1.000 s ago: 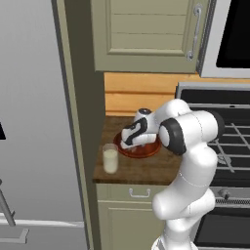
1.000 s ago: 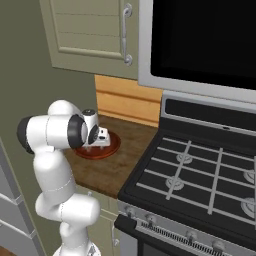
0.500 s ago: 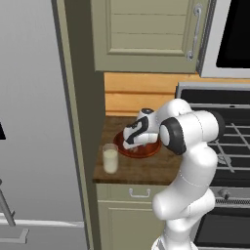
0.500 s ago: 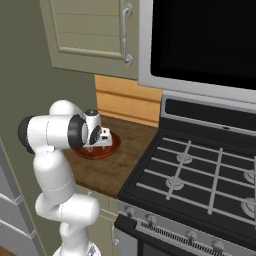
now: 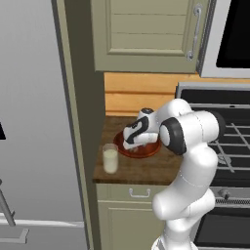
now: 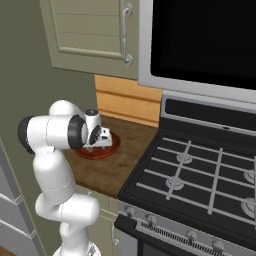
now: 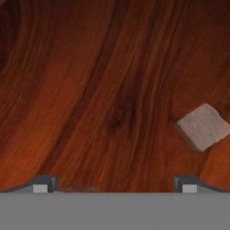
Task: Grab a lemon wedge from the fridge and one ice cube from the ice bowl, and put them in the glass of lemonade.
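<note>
My gripper (image 5: pixel 131 143) reaches down into the ice bowl (image 5: pixel 148 152), a shallow reddish-brown dish on the wooden counter (image 5: pixel 141 171). In the hand view its fingertips (image 7: pixel 42 184) stand far apart, open, just above the bowl's wood-grain floor (image 7: pixel 112 90). One pale ice cube (image 7: pixel 201 127) lies to the right, ahead of the right fingertip and outside the gap. The glass of lemonade (image 5: pixel 110 158) stands at the counter's front left, beside the bowl. The grey fridge (image 5: pixel 34 122) rises at the left. The lemon wedge is out of view.
A gas stove (image 6: pixel 200 175) with grey grates adjoins the counter on the right, under a microwave (image 6: pixel 205 40). Beige wall cabinets (image 5: pixel 146 34) hang above the counter. A drawer (image 5: pixel 139 194) sits below the counter's front edge.
The hand has shifted a little to the right in the bowl. Glass and bowl have not moved.
</note>
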